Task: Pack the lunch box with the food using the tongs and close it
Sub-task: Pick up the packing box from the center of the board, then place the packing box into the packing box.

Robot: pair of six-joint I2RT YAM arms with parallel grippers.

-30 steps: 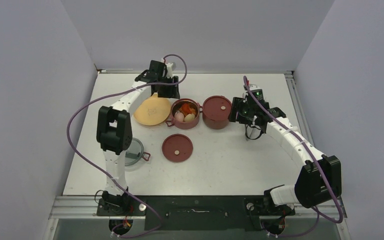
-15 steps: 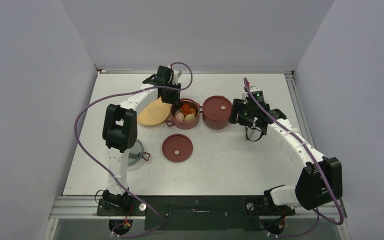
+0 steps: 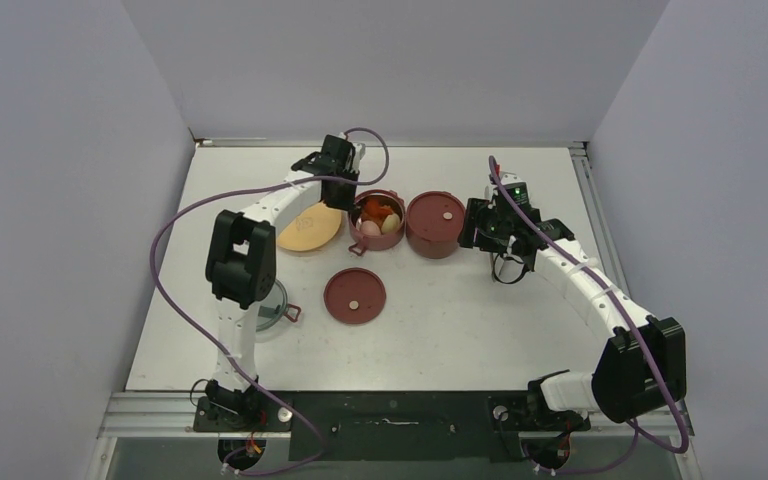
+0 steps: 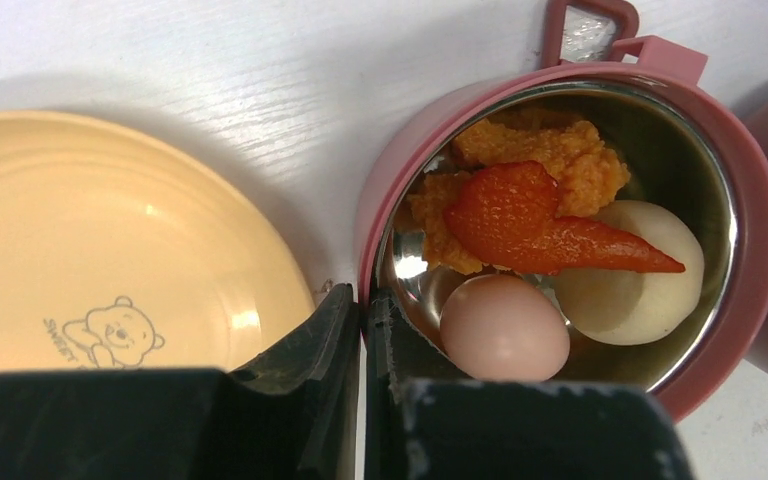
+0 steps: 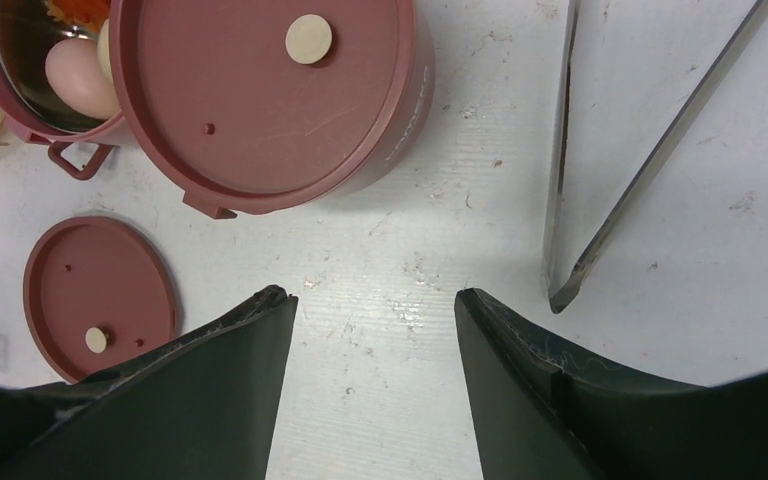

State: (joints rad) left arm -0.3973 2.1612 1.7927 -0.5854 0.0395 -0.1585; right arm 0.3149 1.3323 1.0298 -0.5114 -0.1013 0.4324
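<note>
The round maroon steel-lined lunch-box tier (image 4: 765,260), filled with red, orange and egg-like food (image 4: 550,215), stands far-centre between a shallow yellow plate (image 4: 110,260) and a lidded tier (image 3: 434,222); the left gripper (image 4: 362,305) is clamped on its left rim, so I'd move it slowly and level; the right gripper (image 5: 372,295) hangs open beside long silver tongs (image 5: 557,180).
</note>
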